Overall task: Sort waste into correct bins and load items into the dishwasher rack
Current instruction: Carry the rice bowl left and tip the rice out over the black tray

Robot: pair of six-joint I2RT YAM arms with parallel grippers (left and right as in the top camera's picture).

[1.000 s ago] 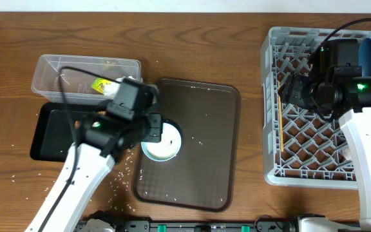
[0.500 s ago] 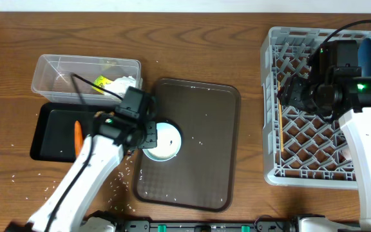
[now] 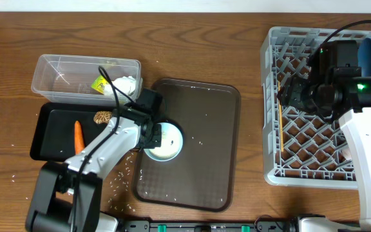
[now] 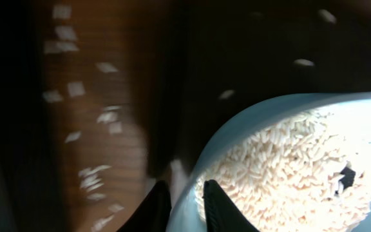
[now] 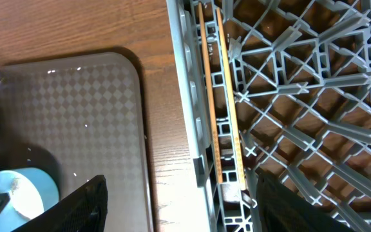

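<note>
Disposal of rice [image 4: 288,161]: left fingers [image 4: 154,209] closing on white bowl [image 3: 166,143] rim; right fingers [image 5: 90,203] apart above rack [image 3: 304,138]; next, tipping into black tray [image 3: 53,138].

Left: carrot [image 3: 78,136] in shallow tray [image 3: 52,139], tub [image 3: 63,78] behind
Centre: bowl [image 3: 166,144] on serving tray [image 3: 205,135]
Right: chopsticks [image 3: 279,125] in rack [image 3: 308,149]

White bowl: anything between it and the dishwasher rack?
Nothing tall: only the brown tray floor, a few grains and bare table. Over the dishwasher rack, the right gripper hovers open above the edge facing the white bowl, where the chopsticks lie. The bowl holds rice.
</note>
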